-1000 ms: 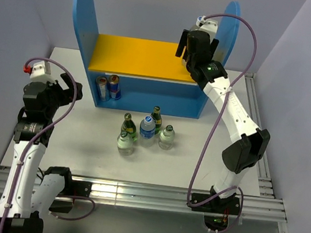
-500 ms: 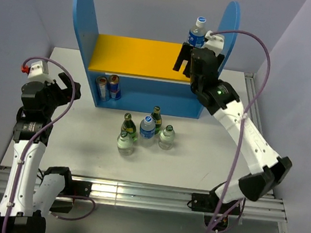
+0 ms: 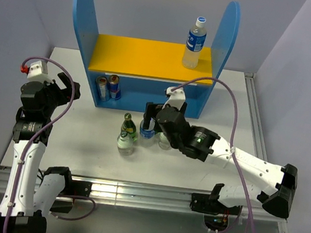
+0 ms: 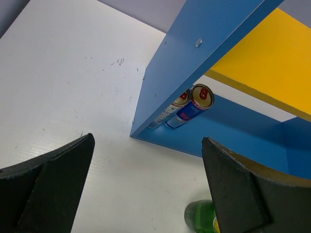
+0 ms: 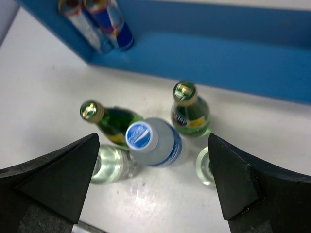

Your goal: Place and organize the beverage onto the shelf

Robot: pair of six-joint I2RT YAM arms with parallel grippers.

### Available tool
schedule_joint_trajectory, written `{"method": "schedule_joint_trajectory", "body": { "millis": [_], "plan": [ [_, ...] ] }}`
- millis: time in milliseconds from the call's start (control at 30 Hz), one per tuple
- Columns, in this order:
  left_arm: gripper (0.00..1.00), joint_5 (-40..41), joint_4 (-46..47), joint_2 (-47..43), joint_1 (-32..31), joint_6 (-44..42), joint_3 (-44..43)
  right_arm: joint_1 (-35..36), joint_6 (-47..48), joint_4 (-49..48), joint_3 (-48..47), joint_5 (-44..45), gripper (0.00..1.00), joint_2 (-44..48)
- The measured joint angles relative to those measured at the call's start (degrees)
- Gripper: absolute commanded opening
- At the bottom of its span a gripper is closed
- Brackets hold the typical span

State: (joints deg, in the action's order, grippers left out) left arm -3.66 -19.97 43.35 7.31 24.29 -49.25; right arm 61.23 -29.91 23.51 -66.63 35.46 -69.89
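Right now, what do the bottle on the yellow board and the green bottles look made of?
Bottle on the yellow board: clear walls, blue cap and label, probably plastic. Green bottles: dark, glossy, with gold caps, likely glass, though the look alone leaves it open.

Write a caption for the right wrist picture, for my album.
Open right tool above a blue-capped bottle, green bottles and clear bottles around it, two cans in the shelf behind.

Between the wide-spread fingers of the left gripper (image 4: 148, 141), two cans (image 4: 187, 107) sit under the blue shelf's (image 4: 194, 63) yellow board (image 4: 272, 58). A green bottle (image 4: 200, 218) shows at the bottom edge.
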Motion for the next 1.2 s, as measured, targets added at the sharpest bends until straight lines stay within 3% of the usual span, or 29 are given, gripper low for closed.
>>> {"method": "schedule_joint_trajectory", "body": {
  "millis": [367,1200],
  "plan": [
    [0.99,0.0,0.0,-0.02,0.13,-0.02,0.0,6.08,-5.95,-1.44,3.32,0.09,1.0,-2.71],
    [0.98,-0.22,0.0,-0.02,0.17,0.0,0.02,7.04,-10.69,-3.48,7.37,3.41,0.99,-11.93]
  ]
}}
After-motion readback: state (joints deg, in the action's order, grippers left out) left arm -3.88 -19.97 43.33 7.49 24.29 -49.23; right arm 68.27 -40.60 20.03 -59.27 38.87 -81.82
